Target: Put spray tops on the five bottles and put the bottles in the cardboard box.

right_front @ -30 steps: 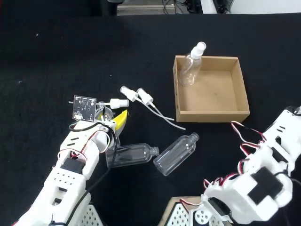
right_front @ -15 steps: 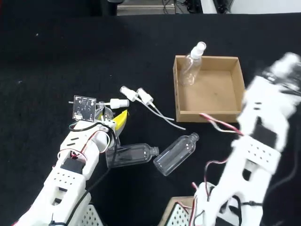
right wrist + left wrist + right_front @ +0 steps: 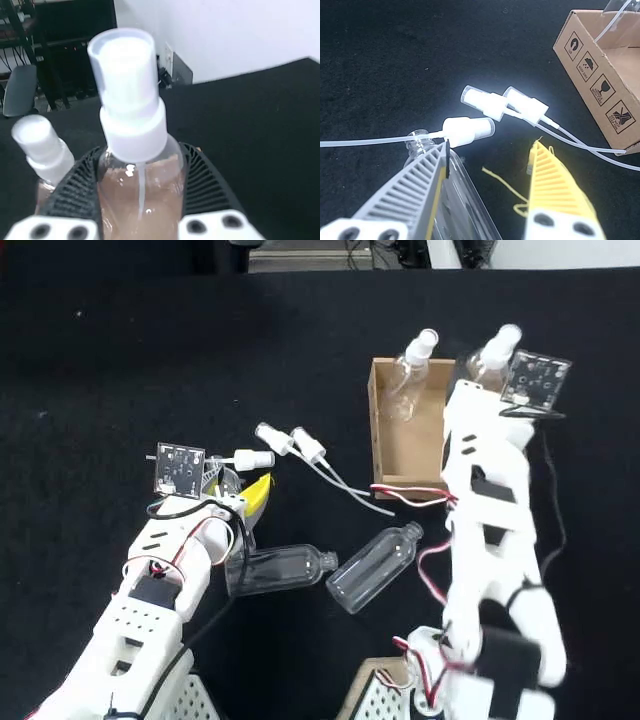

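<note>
Seen from above, the right arm runs up the right half of the frame and crosses the cardboard box (image 3: 378, 430). The right gripper (image 3: 482, 380) sits at the box's far edge, clamped on a capped bottle (image 3: 497, 348) that stands upright with its white sprayer on top. The right wrist view shows that grip close up. The right gripper (image 3: 140, 172) has its black fingers pressed against both sides of the capped bottle (image 3: 131, 115), and the dip tube is visible inside. Just beside it is the cap of a leaning bottle (image 3: 44, 146). From above, the leaning bottle (image 3: 408, 380) rests in the box's upper-left corner.

The left gripper (image 3: 242, 488) is left of centre with its jaws apart and nothing between them. The left wrist view brings out what its body covers from above. An open-necked bottle (image 3: 418, 140) lies along the grey finger of the left gripper (image 3: 491, 147), with a nearest spray top (image 3: 469, 131) right at its mouth. Two spare tops (image 3: 484, 102) (image 3: 526, 106) lie side by side between there and the cardboard box (image 3: 600, 65), their tubes trailing.

Below centre in the high view, an uncapped bottle (image 3: 280, 570) and a second uncapped bottle (image 3: 375, 565) lie on their sides on the black table (image 3: 120, 350).
</note>
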Robot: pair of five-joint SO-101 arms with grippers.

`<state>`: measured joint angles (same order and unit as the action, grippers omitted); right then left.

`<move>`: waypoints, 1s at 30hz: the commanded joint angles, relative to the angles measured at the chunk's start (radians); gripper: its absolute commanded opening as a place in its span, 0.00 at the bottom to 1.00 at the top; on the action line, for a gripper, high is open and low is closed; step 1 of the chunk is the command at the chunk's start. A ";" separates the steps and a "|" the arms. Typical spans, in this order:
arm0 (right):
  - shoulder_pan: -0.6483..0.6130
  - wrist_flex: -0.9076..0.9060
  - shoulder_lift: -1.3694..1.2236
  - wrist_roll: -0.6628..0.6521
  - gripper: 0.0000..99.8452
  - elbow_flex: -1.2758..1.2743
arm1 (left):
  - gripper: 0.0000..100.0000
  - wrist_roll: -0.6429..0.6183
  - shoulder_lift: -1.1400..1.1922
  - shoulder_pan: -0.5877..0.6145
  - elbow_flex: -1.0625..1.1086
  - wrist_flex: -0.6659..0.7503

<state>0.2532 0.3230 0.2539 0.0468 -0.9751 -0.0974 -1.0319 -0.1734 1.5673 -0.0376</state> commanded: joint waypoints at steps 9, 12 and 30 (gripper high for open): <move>-0.032 0.115 -0.150 0.087 0.01 0.053 | 0.25 -0.006 -0.014 -0.004 -0.007 0.025; -0.032 0.115 -0.168 0.087 0.01 0.064 | 0.25 -0.006 -0.014 -0.004 -0.007 0.025; -0.025 0.115 -0.331 0.081 0.01 0.193 | 0.25 -0.006 -0.014 -0.004 -0.008 0.025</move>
<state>0.2317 0.4043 -0.0806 0.1281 -0.8569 -0.0974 -1.0319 -0.1734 1.5673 -0.0376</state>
